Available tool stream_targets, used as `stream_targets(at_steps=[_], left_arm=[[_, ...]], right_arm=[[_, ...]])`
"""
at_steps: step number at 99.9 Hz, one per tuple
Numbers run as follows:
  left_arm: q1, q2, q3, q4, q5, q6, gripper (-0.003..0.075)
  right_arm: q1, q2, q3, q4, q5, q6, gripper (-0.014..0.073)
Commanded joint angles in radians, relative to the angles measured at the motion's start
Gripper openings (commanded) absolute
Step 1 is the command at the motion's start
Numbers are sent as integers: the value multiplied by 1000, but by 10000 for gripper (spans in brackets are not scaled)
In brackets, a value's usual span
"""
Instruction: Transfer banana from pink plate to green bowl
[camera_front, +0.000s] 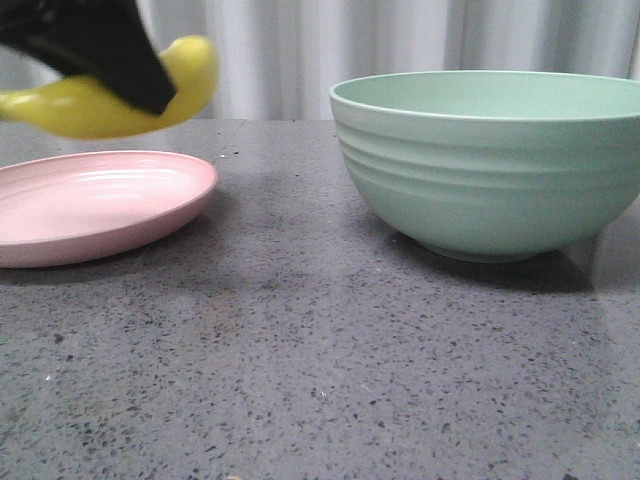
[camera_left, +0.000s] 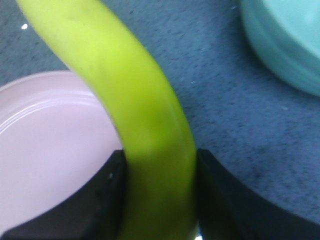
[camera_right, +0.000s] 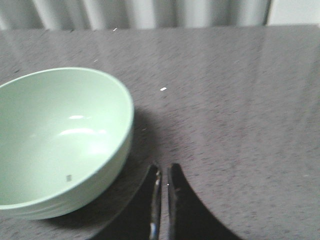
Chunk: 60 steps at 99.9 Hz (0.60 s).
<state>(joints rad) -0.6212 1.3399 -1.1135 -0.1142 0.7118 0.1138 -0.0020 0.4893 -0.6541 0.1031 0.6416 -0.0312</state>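
My left gripper is shut on the yellow banana and holds it in the air above the pink plate, which is empty. In the left wrist view the banana runs up between the two black fingers, over the plate's rim, with the green bowl at the far corner. The green bowl stands on the right of the table, empty. My right gripper is shut on nothing, just beside the bowl and above the table.
The dark speckled tabletop stretches between plate and bowl and toward the front edge. A pale curtain hangs behind the table.
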Motion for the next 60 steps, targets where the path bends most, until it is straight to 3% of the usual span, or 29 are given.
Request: stream_targets(at_steps=[1,16,23,60], left_arm=[[-60,-46,-63,-7,-39,3,-20],[-164,-46,-94,-7,-39,3,-20],[-213,-46,-94,-7,-41,3,-20],[-334,-44,-94,-9,-50,3,-20]], right_arm=[[34,82,-95,50,0,-14,25],[120,221,-194,122,4,-14,283],[163,285,-238,176,-4,-14,363],[356,629,-425,427,-59,-14,375]])
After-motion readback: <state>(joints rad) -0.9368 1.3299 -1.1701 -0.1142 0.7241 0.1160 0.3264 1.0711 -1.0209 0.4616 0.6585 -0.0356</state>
